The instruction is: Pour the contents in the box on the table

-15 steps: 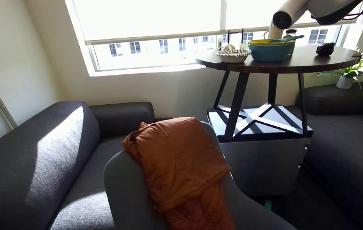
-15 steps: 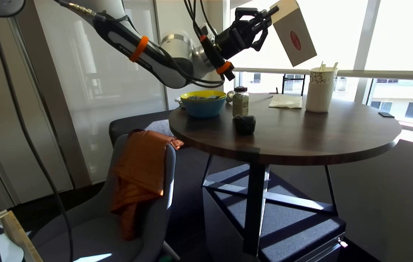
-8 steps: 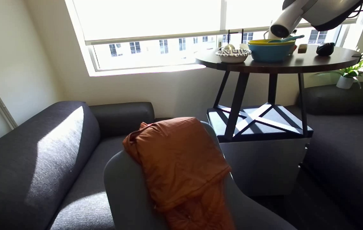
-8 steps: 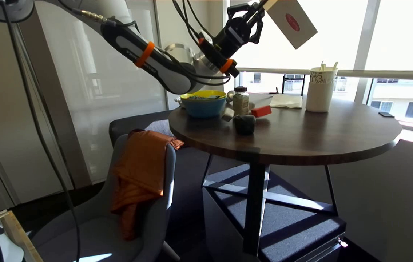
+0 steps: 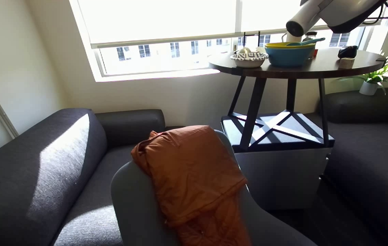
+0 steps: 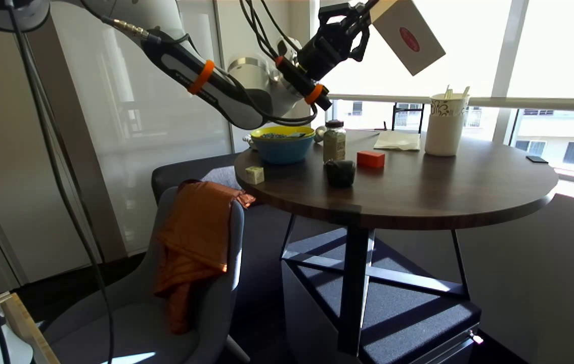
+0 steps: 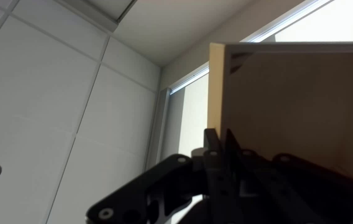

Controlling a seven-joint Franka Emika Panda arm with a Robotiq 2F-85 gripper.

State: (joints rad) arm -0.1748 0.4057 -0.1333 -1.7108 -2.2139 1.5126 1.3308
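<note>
I am holding the box (image 6: 418, 58) up in the air, higher than the table (image 6: 458, 187) and apart from it, in front of a bright window blind (image 6: 560, 45). My gripper (image 7: 220, 137) is clamped on one wall of the box, a finger on either side of that wall. In an exterior view the box is tilted: its long axis slants from upper left to lower right, and a pale face with a red oval is turned to that camera. The upper end runs out of frame. In the wrist view the box's hollow side points back toward the gripper and the camera; the inside is in shade, its lower part hidden behind the gripper.

Lower down, on the table, a red block (image 6: 370, 159) lies flat near a black lump (image 6: 340, 173) and a jar (image 6: 335, 144) with a dark lid. A pale cube (image 6: 255, 175) sits close to the table's edge. A blue bowl (image 6: 282, 151), yellow showing at its rim, stands near the jar. Farther back in that exterior view are a white sheet (image 6: 397, 141) and a tall pale cup (image 6: 442, 132), upright.
</note>
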